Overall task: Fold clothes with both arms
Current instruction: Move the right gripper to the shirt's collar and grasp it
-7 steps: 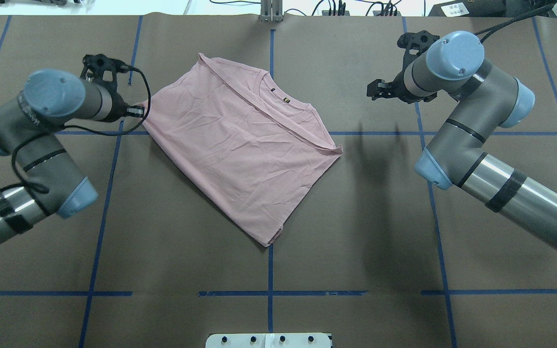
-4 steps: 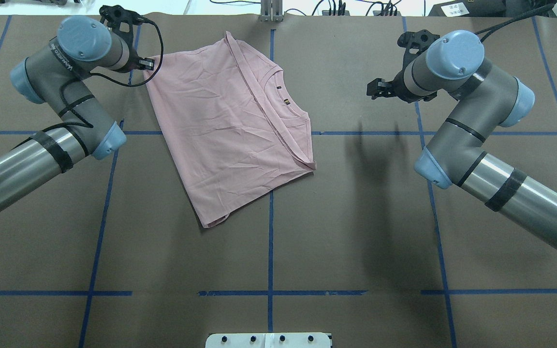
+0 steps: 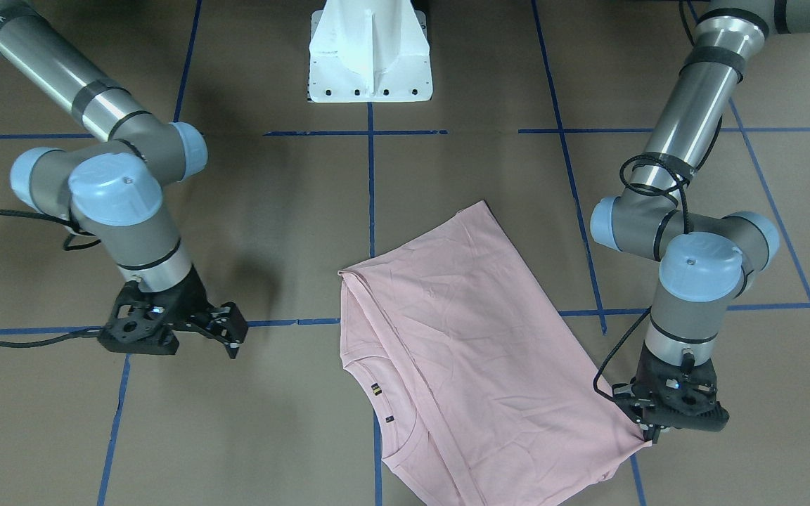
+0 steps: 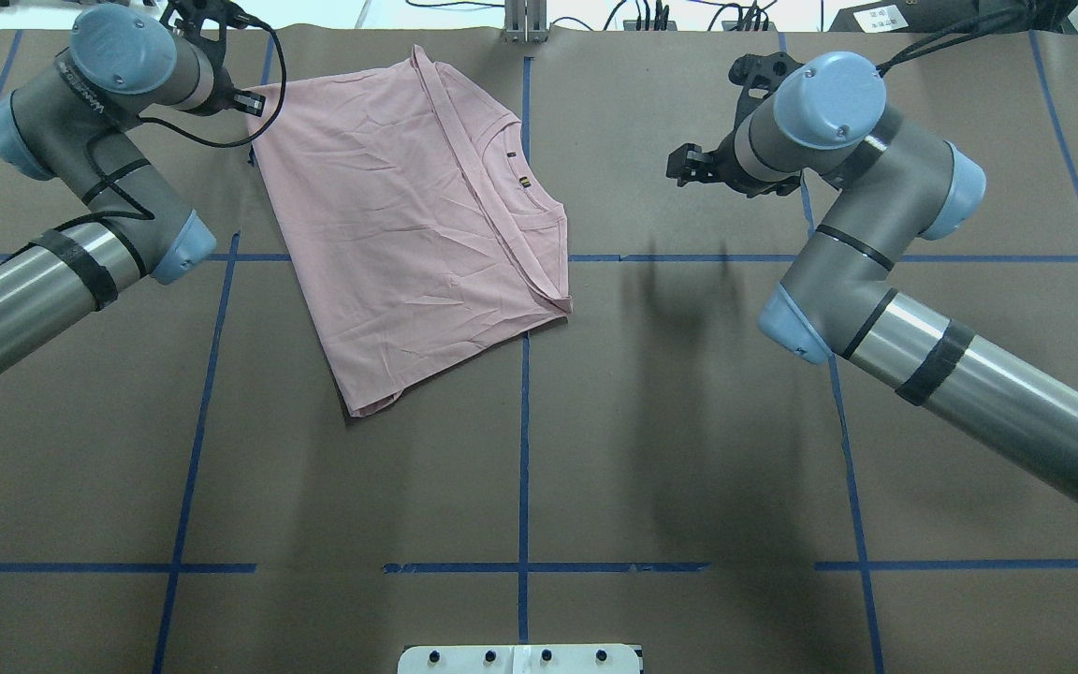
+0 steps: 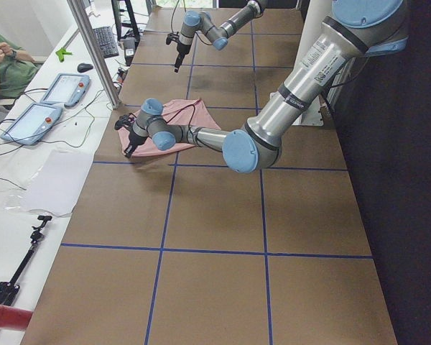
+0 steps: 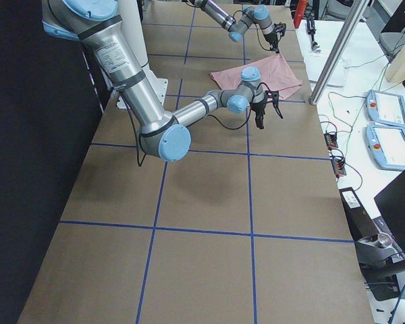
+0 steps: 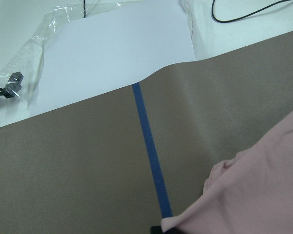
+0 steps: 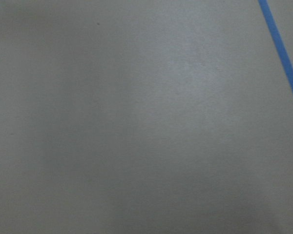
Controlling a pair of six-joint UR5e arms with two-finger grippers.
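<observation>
The pale pink T-shirt (image 4: 408,206) lies folded on the brown table at the far left of centre, plain side up, its neckline with a small label pointing right. It also shows in the front-facing view (image 3: 475,344) and the left wrist view (image 7: 263,190). My left gripper (image 4: 256,99) is shut on the shirt's far left corner, low over the table, and shows in the front-facing view (image 3: 647,430). My right gripper (image 4: 683,169) is open and empty above bare table to the right of the shirt, apart from it (image 3: 231,336).
The table's far edge lies just beyond my left gripper, with white paper and clear plastic (image 7: 112,53) past it. A metal post (image 4: 525,21) stands at the far middle edge. The white pedestal base (image 4: 520,658) is at the near edge. Blue tape lines cross the table.
My left gripper has pulled the shirt's corner far and left, dragging and turning the shirt that way. My right arm has shifted a little left toward the shirt.
</observation>
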